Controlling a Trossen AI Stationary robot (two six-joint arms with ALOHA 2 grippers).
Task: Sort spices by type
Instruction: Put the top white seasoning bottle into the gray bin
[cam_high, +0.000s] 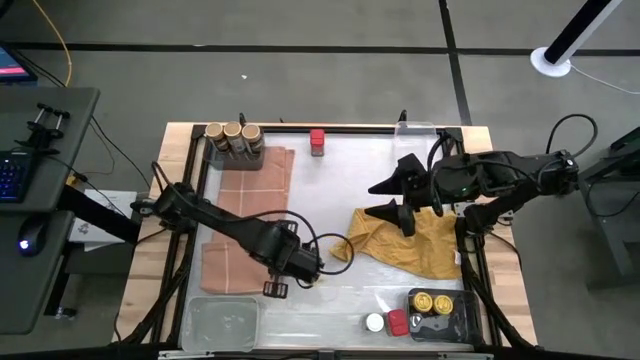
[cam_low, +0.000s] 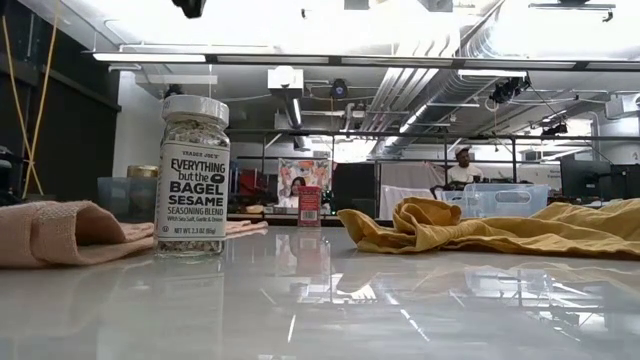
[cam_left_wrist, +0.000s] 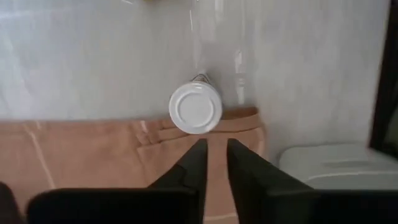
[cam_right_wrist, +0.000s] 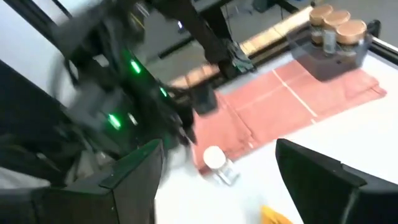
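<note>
Fingers (cam_left_wrist: 198, 163) of the left gripper (cam_left_wrist: 213, 163) stand nearly together, gripping nothing, poised above the white-lidded jar (cam_left_wrist: 196, 107), which stands just beyond them at the pink cloth's (cam_left_wrist: 93, 152) edge. Its label (cam_low: 191, 195) reads "Everything but the Bagel Sesame Seasoning Blend". Farther off, the right gripper (cam_high: 393, 200) hangs spread over the yellow cloth (cam_high: 425, 245).

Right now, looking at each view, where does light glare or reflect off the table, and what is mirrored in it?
Low view: bright ceiling lights wash out the top, and the glossy table mirrors the jar and yellow cloth. Left wrist view: pale sheen streaks the table beside the jar. High view: even light, with only faint sheen.
</note>
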